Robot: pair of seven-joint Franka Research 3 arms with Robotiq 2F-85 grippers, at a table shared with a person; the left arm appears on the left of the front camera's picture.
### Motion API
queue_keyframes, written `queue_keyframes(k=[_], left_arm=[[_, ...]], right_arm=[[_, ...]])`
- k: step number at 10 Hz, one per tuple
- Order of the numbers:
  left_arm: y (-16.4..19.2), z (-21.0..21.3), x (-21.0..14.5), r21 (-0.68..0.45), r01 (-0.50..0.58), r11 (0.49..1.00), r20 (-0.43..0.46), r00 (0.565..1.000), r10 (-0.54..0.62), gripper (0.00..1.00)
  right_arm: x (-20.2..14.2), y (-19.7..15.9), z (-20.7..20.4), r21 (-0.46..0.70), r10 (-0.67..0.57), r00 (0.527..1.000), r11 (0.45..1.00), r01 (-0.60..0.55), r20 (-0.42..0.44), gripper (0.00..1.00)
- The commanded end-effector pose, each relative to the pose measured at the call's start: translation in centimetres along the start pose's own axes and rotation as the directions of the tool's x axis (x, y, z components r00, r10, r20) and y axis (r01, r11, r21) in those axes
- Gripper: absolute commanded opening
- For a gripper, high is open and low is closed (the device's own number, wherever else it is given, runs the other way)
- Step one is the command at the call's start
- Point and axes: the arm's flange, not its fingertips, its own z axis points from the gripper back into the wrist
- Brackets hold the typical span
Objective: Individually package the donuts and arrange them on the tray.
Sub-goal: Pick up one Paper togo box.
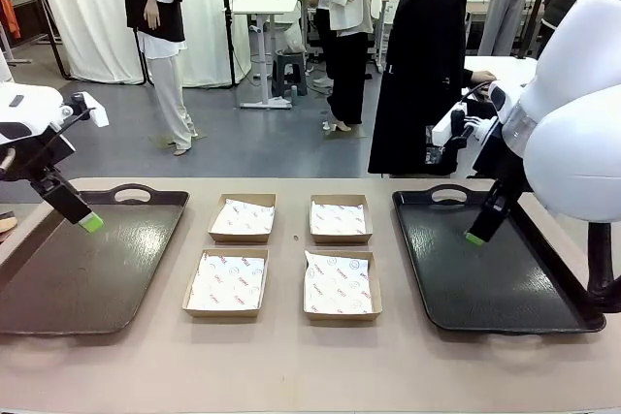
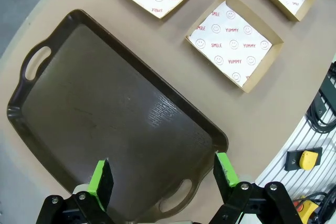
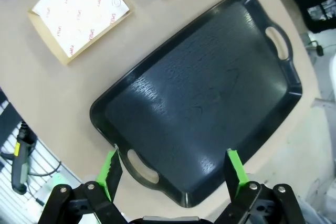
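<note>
Plainly, the packaging has not begun. Four boxes (image 1: 223, 311) sit in two rows on the table (image 1: 291, 366) between the trays, and each holds only its printed paper liner (image 1: 228, 280). No donuts lie in any box. The brown tray (image 1: 87, 278) on the robot's left and the black tray (image 1: 475, 278) on its right each show only a bare, glossy bottom.

The left gripper (image 2: 163, 174) hangs above the near end of the brown tray, its claw spread wide with nothing between the green pads (image 2: 100, 179). The right gripper (image 3: 173, 169) hangs likewise over the near handle of the black tray, fully spread and holding nothing.

A person in dark clothes (image 1: 422, 65) stands at the far side, behind the black tray. The right arm hides part of that side, so I cannot tell whether they have donuts ready to hand over.

By my reading everything is left to do: each of the donuts must go into its own box, and the filled boxes must then be set out on a tray.
</note>
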Motion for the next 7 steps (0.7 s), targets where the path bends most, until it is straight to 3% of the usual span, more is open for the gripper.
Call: queue_keyframes(k=[1, 2, 3, 4, 5, 7], left_arm=[[-0.1, -0.8, 0.5, -0.004, 0.000, 1.000, 0.005, 1.000, 0.000, 1.00], [-0.1, -0.8, 0.5, -0.004, 0.000, 1.000, 0.005, 1.000, 0.000, 1.00], [0.0, -0.3, 0.1, -0.001, 0.001, 1.000, -0.005, 1.000, -0.002, 1.00], [1.8, 0.3, -0.6, -0.175, -0.124, 0.977, 0.074, 0.988, 0.139, 1.00], [3.3, 0.6, -1.3, -0.335, -0.183, 0.924, 0.120, 0.965, 0.234, 1.00], [5.7, 0.3, -3.3, -0.568, -0.283, 0.773, 0.121, 0.900, 0.418, 1.00]], right_arm=[[0.7, -0.2, -1.3, 0.013, -0.009, 1.000, 1.000, 0.009, 0.012, 1.00], [0.0, 0.0, 0.0, 0.000, 0.000, 1.000, 1.000, 0.000, 0.000, 1.00], [-1.6, -1.7, -0.8, 0.263, -0.142, 0.984, 0.959, 0.109, 0.110, 1.00], [-3.0, -3.1, -1.2, 0.400, -0.237, 0.951, 0.905, 0.143, 0.197, 1.00], [-4.2, -4.7, -1.7, 0.513, -0.351, 0.901, 0.839, 0.181, 0.256, 1.00], [-6.5, -7.2, -3.0, 0.676, -0.515, 0.816, 0.702, 0.224, 0.264, 1.00]])
